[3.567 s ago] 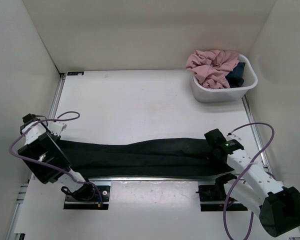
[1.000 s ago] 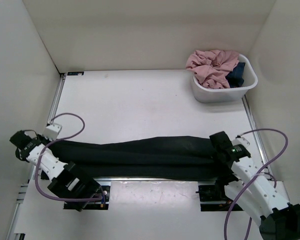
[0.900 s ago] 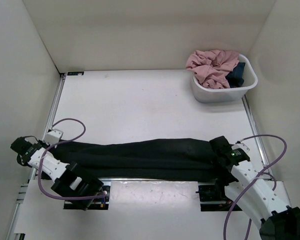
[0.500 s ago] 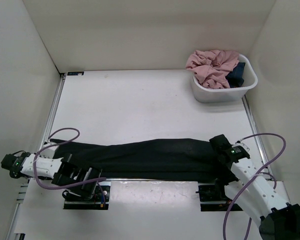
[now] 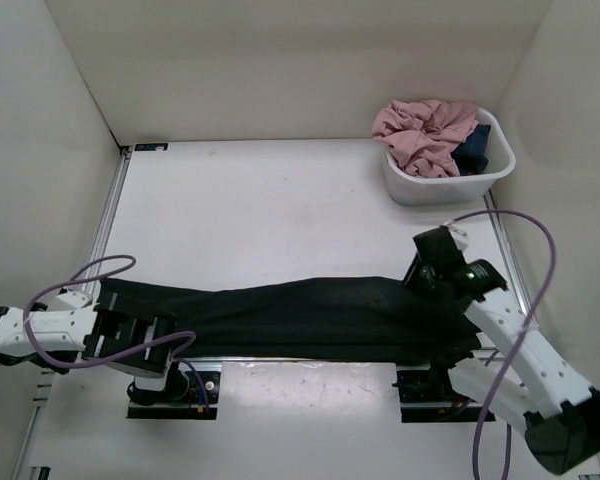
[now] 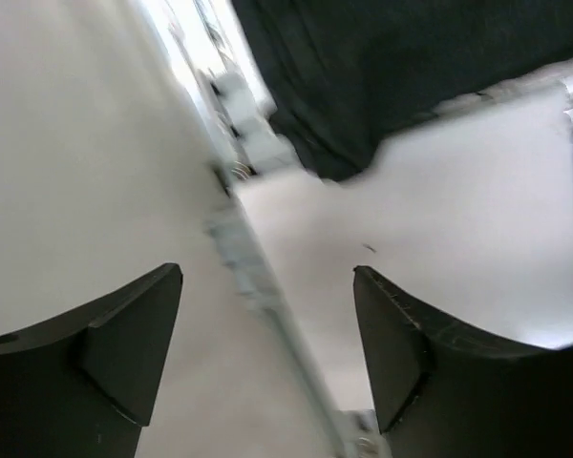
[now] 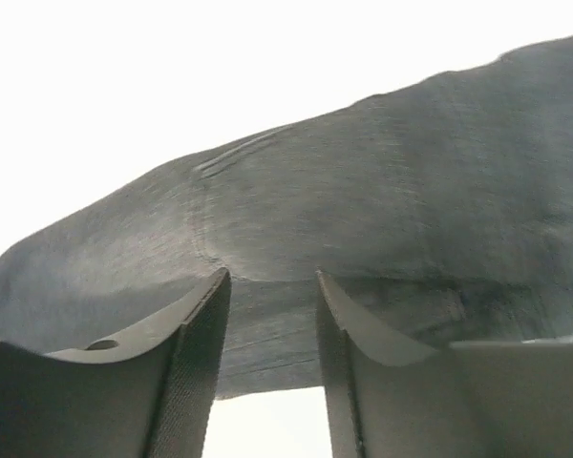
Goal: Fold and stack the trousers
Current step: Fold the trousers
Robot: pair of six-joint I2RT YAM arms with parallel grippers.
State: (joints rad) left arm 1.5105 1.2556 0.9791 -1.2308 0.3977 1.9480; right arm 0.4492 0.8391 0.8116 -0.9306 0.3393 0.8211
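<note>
**Lying lengthwise along the near edge: trousers flat, both grippers apart**

We see the white table (image 5: 280, 200) carrying the black trousers (image 5: 300, 315) as one narrow dark band close to its near edge, just ahead of the arm bases. Their long axis runs left to right, nearly from one side of the table to the other. We cannot tell which end is the waist.

At the far right corner stands a white tub (image 5: 445, 188). A crumpled pink garment (image 5: 425, 130) fills most of it, and a dark blue garment (image 5: 472, 148) is tucked in at its right side.

Our right gripper (image 7: 271, 281) hangs over the band's right end with its fingers partly spread and no cloth pinched between them. Our left gripper (image 6: 267, 277) is spread wide and holds nothing, out past the trousers' left end.
</note>
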